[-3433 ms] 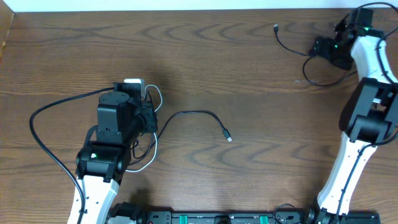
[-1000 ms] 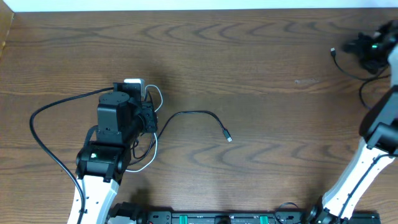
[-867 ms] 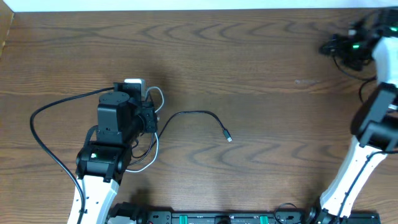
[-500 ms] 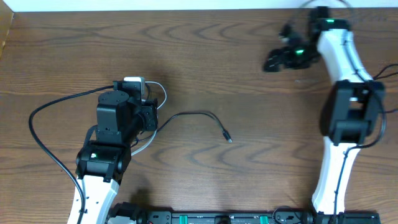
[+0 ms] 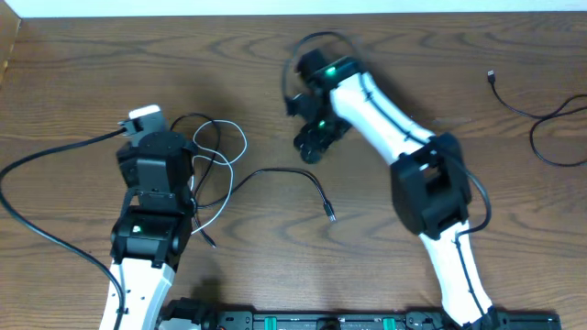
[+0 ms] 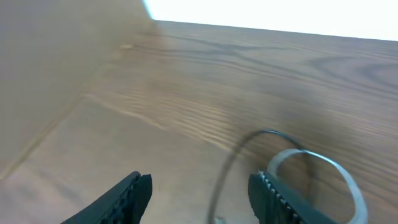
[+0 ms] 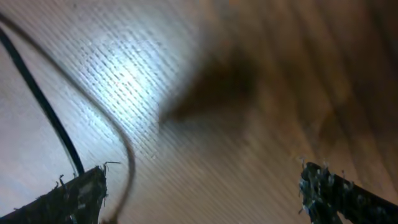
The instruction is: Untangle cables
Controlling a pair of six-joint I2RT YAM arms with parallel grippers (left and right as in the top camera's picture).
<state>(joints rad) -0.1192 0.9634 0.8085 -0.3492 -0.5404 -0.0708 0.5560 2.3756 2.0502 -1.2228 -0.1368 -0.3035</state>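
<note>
A tangle of cables lies left of centre: a white cable (image 5: pixel 227 145) loops over a thin black cable (image 5: pixel 275 172) whose plug (image 5: pixel 328 215) points toward the front. My left gripper (image 5: pixel 145 124) stands just left of the tangle. In the left wrist view the left gripper (image 6: pixel 200 193) is open and grips nothing, with the black cable (image 6: pixel 231 165) and white cable (image 6: pixel 314 157) on the table ahead of it. My right gripper (image 5: pixel 310 145) hovers over the table's middle. In its own view the right gripper (image 7: pixel 202 186) is wide open, a black cable (image 7: pixel 37 102) running beside its left finger. Another black cable (image 5: pixel 537 112) lies far right.
The wooden table (image 5: pixel 385 238) ends at a white far edge (image 5: pixel 183 9). The left arm's thick black wire (image 5: pixel 37 220) sweeps over the left side. A raised board (image 6: pixel 56 74) borders the table's left edge in the left wrist view.
My right arm swung from the far right to the table's middle, leaving a black cable at the right. My left gripper opened and shifted left, and the tangle spread out.
</note>
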